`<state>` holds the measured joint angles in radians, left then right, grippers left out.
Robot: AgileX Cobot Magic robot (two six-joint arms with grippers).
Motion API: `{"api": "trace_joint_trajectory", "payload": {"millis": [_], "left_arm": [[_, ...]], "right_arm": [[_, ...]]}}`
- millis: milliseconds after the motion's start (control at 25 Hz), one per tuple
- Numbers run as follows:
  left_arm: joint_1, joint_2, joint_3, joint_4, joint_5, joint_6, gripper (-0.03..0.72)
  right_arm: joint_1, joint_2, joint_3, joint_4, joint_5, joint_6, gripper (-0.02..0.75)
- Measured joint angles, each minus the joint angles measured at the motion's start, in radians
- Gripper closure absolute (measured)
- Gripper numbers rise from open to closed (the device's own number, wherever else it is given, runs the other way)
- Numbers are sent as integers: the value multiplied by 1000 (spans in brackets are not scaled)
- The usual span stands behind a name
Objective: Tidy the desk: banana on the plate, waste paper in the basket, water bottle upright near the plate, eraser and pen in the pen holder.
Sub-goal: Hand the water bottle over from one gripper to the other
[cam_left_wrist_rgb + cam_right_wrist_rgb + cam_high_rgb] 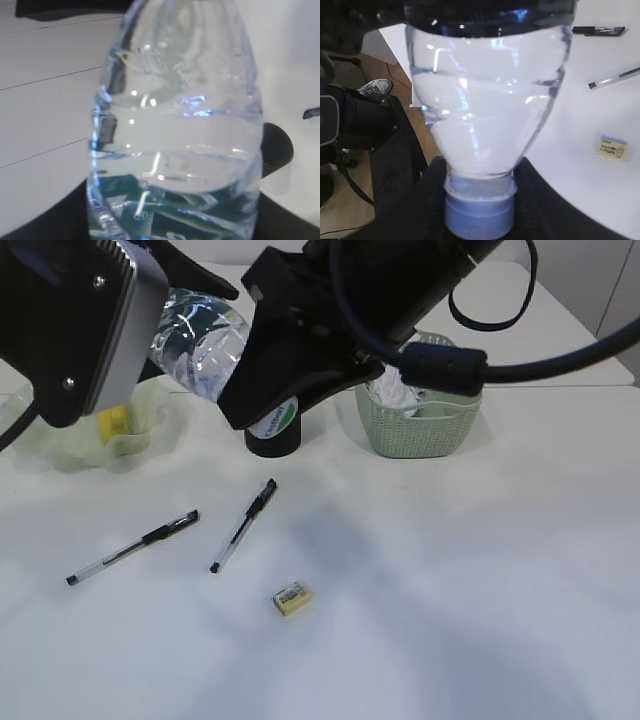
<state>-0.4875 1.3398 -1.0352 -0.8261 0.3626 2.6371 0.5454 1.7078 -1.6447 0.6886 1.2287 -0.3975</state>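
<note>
White counter (450,620) carries the plate (150,435) far left, two pens (133,547) and eraser (292,598) near. Both end effectors pinch the water bottle (200,345) aloft, left (175,220) at its label, right (480,200) at its cap. Basket (420,425) sits far right.

We are seeing two black arms. The left arm (70,320) is carrying a boxy housing with a grey ribbed side panel and small silver screws. The right arm (330,330) is showing matte black angular plastic shells, with thick black cables (500,365) looping over and beside it.
</note>
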Motion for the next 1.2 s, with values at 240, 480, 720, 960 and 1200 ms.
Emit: {"api": "trace_joint_trajectory", "payload": {"millis": [240,480,720,960,1200], "left_arm": [[0,5,8,-82,-16,8,297],[0,11,9,-212,-37,4,297],[0,11,9,-374,-88,0,297],[0,13,10,-491,-143,0,297],[0,13,12,-661,-157,1,297]], "right_arm": [[-4,0,-6,-5,-11,-2,412],[-4,-6,-8,-13,-16,-7,354],[-2,-6,-8,-67,-16,-7,350],[-2,-6,-10,-171,-16,6,349],[-2,-10,-10,-262,-21,30,349]]}}
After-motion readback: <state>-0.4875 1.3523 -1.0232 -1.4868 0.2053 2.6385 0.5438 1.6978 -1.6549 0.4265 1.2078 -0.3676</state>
